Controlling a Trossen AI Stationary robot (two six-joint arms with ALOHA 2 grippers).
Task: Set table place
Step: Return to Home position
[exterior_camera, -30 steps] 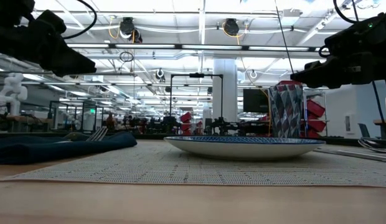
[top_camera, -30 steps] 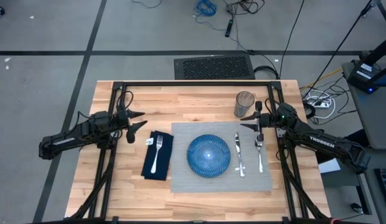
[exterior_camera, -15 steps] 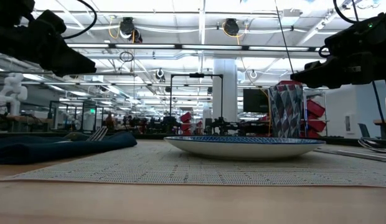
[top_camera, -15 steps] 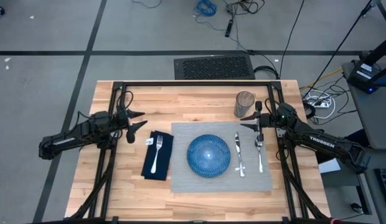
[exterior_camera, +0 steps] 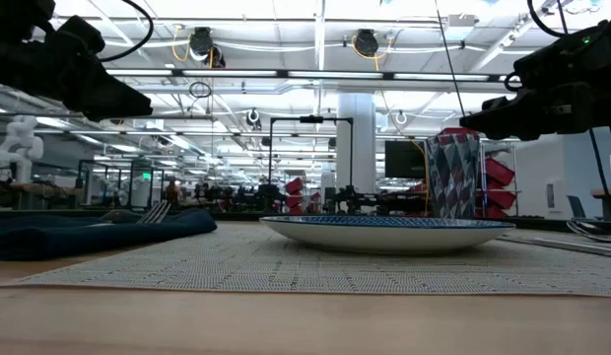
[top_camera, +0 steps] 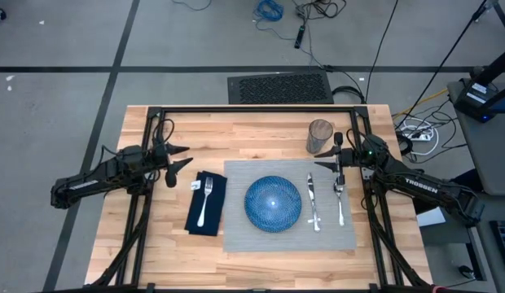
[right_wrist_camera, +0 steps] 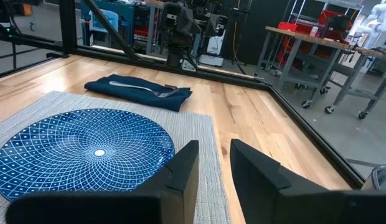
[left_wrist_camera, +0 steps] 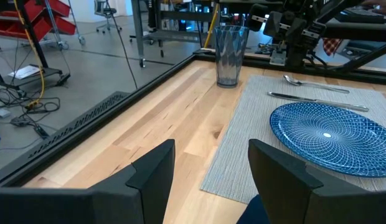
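Observation:
A grey placemat point(top_camera: 289, 236) lies on the light wood table point(top_camera: 261, 134). On it sit a round blue plate point(top_camera: 273, 203), a knife point(top_camera: 312, 202) and a spoon point(top_camera: 340, 199). A fork point(top_camera: 205, 201) lies on a navy napkin point(top_camera: 205, 218) left of the mat. A glass point(top_camera: 319, 137) stands off the mat's far right corner. My left gripper point(top_camera: 181, 158) hovers open above the table left of the napkin. My right gripper point(top_camera: 327, 160) hovers nearly shut over the mat's far right, beside the glass. Both are empty.
A black metal frame point(top_camera: 252, 110) edges the table. The plate point(left_wrist_camera: 333, 134), glass point(left_wrist_camera: 230, 55), knife and spoon also show in the left wrist view, the plate point(right_wrist_camera: 81, 152) and napkin with fork point(right_wrist_camera: 140, 89) in the right wrist view. Bare wood lies along the far edge.

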